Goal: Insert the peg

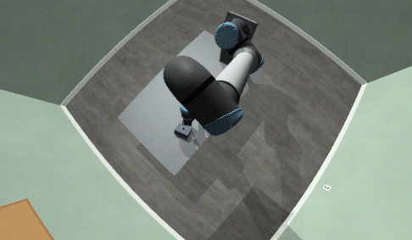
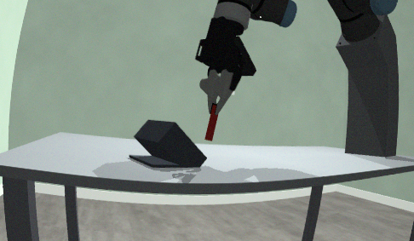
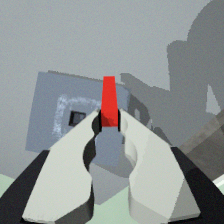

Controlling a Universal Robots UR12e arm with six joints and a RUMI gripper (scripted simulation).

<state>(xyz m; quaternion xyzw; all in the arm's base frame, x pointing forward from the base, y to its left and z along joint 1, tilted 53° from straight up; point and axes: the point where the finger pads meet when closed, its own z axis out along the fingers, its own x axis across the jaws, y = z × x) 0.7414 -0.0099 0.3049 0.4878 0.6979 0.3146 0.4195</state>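
Note:
My gripper is shut on a red peg and holds it in the air, pointing down and slightly tilted. The peg's tip hangs above the table, just right of the dark sloped panel block. In the wrist view the peg sticks out between the two pale fingers. The panel lies beyond it, with a small dark square hole left of the peg's tip. From above, the panel with its hole shows beside the arm's wrist; the peg is hidden there.
The grey table top carries only the panel block. The arm's dark base column stands at the right. The arm's large elbow hides much of the table in the top view.

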